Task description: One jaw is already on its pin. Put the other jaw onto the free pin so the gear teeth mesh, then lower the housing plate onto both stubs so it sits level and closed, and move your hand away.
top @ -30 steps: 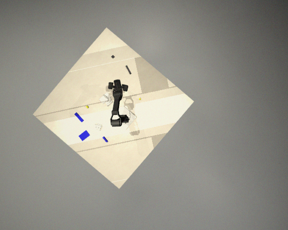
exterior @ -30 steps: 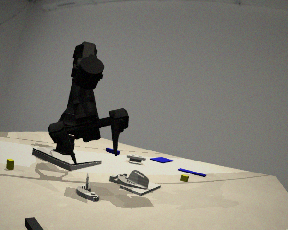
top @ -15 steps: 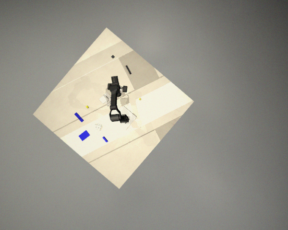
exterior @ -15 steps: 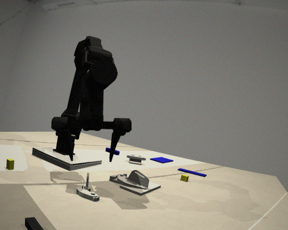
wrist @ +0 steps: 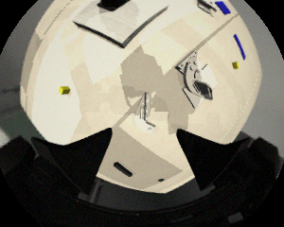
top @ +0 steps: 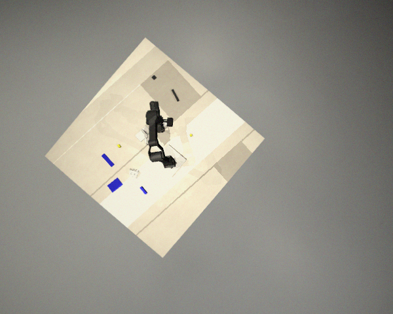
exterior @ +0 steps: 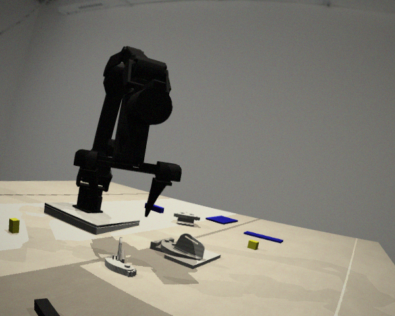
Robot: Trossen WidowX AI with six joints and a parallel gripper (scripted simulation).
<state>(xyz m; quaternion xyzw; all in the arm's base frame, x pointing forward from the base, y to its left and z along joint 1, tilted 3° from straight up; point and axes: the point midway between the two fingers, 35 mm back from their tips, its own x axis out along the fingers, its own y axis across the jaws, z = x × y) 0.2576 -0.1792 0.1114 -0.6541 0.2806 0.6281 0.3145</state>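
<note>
My gripper [wrist: 145,131] is wide open and empty, fingers pointing down above the table. In the wrist view the loose, slim grey part [wrist: 145,110] [exterior: 120,266] lies beyond and between the fingertips; a thin post stands up from it. Beside it is the grey base plate [exterior: 208,257] [top: 141,136], bearing a curved grey jaw [exterior: 168,249] [wrist: 189,76] and a rounded upright dark-grey piece [exterior: 189,245] [wrist: 204,90]. The pins and gear teeth are too small to make out. A small pale block-like piece [exterior: 186,218] [top: 133,173] stands farther back; I cannot tell whether it is the housing plate.
The arm stands on a pale slab [exterior: 89,219] [wrist: 99,28]. Yellow blocks [exterior: 14,225] [exterior: 253,243] lie to either side. A blue plate [exterior: 221,219] [top: 114,184] and blue bars [top: 107,159] [top: 143,190] lie beyond the base plate. A black bar [top: 175,95] [wrist: 123,169] lies opposite.
</note>
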